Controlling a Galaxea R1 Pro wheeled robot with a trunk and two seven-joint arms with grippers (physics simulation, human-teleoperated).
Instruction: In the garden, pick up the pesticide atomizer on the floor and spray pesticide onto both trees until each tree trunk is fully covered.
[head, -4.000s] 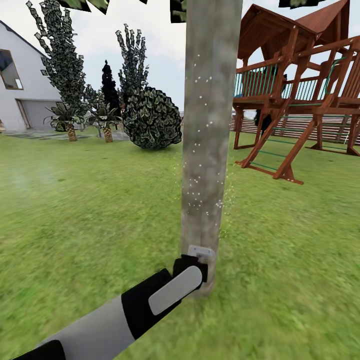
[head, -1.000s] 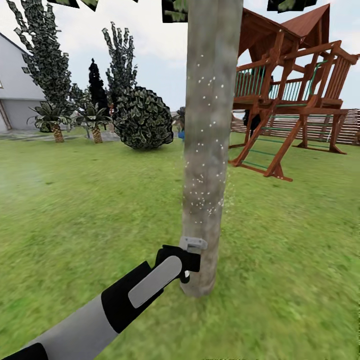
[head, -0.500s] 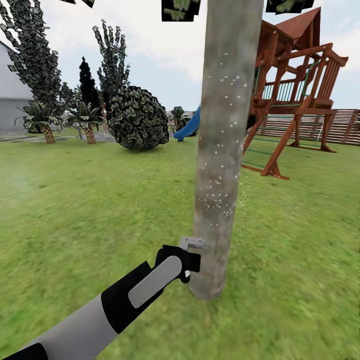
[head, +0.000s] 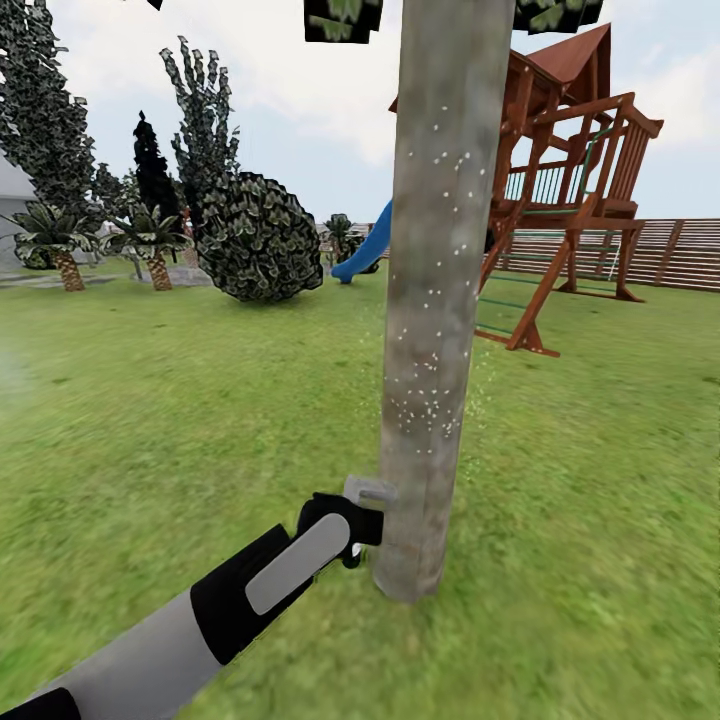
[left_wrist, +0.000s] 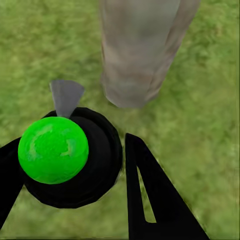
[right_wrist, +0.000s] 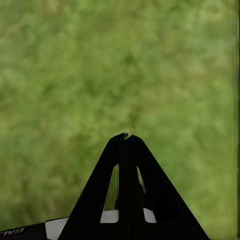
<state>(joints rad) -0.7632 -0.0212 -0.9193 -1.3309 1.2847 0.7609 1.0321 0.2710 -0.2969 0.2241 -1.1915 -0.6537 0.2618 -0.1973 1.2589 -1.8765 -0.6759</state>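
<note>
A thick grey-brown tree trunk rises in the middle of the head view, dotted with white pesticide specks along its height. My left gripper is low beside the trunk's base, shut on the pesticide atomizer, whose grey spray head almost touches the bark. In the left wrist view the atomizer is a round black body with a bright green top, held between the black fingers, its grey nozzle aimed at the trunk. My right gripper hangs shut over grass with nothing in it.
Green lawn spreads all around. A wooden playhouse with a blue slide stands behind the trunk on the right, with a slat fence beyond. A round bush and short palms are at the far left.
The whole view has shifted: the camera has moved around the trunk, so the bush sits further left and the blue slide shows. My left gripper stays at the trunk's base holding the atomizer.
</note>
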